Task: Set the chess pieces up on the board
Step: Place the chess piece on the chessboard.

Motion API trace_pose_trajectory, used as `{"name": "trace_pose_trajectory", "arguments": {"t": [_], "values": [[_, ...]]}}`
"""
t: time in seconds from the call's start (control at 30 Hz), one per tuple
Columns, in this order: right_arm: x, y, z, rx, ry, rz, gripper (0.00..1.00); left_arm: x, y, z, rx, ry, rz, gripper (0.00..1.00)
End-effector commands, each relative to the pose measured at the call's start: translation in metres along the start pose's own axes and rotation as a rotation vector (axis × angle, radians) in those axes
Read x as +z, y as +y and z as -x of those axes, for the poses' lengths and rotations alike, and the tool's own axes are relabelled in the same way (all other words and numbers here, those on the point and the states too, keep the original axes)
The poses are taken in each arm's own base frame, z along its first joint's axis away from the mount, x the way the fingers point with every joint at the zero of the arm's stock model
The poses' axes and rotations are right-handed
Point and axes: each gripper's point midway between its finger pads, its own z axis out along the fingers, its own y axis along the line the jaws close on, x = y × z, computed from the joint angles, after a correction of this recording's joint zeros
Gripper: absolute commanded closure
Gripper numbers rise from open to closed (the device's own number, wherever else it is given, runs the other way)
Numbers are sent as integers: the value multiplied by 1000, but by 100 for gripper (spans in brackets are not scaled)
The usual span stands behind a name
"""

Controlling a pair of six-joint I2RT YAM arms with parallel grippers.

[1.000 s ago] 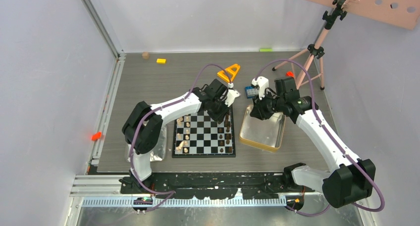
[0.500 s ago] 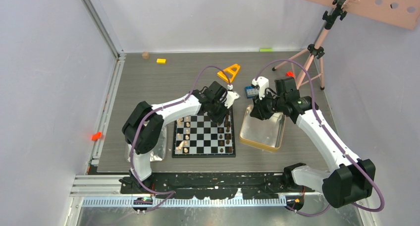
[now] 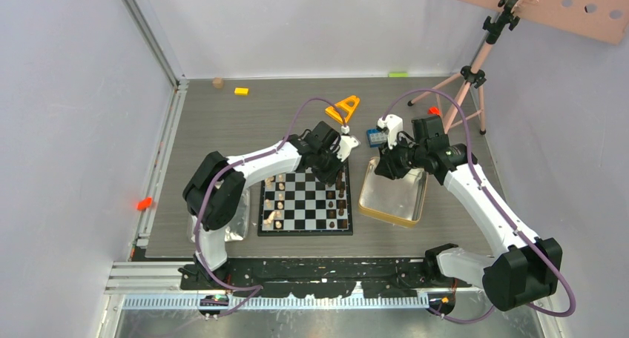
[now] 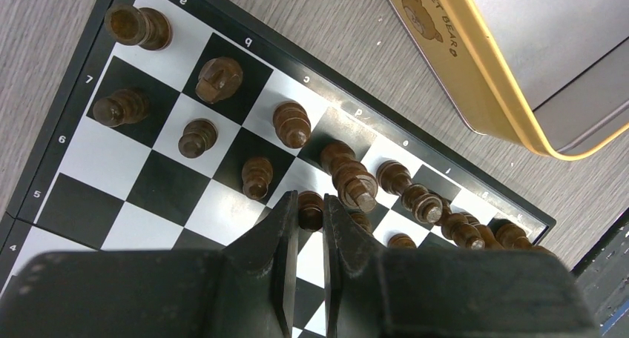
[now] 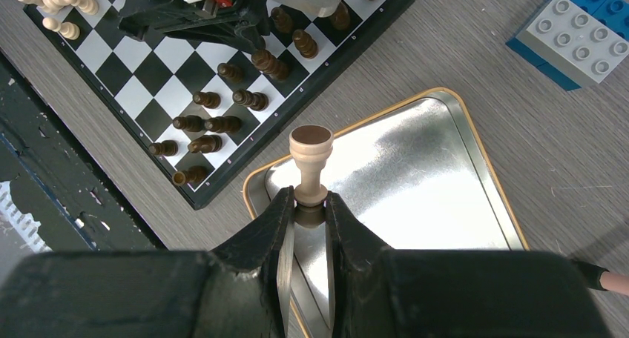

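Chess pieces (image 4: 348,179) crowd your left end effector (image 4: 308,202), clamped on a dark piece (image 4: 310,212), so lifting may topple neighbours; your right end effector (image 5: 310,202) clamps a tan piece (image 5: 310,149).

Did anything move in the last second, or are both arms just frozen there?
Almost nothing: the left arm shifted slightly. The left fingers stay closed on a dark piece over the board; the right fingers still hold a light piece above the tin.
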Motion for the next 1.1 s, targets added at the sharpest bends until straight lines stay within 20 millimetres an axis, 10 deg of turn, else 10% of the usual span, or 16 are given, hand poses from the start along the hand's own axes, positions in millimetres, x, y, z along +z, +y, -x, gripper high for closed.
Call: {"name": "trace_pose_trajectory", "arguments": {"t": [0.0,1.07], "values": [[-3,2,6,-8,-31,6,99,2,-6,8,24,-36,-26,92],[-2,1,6,-4,-26,9,99,1,-5,2,35,-19,-14,76]]}}
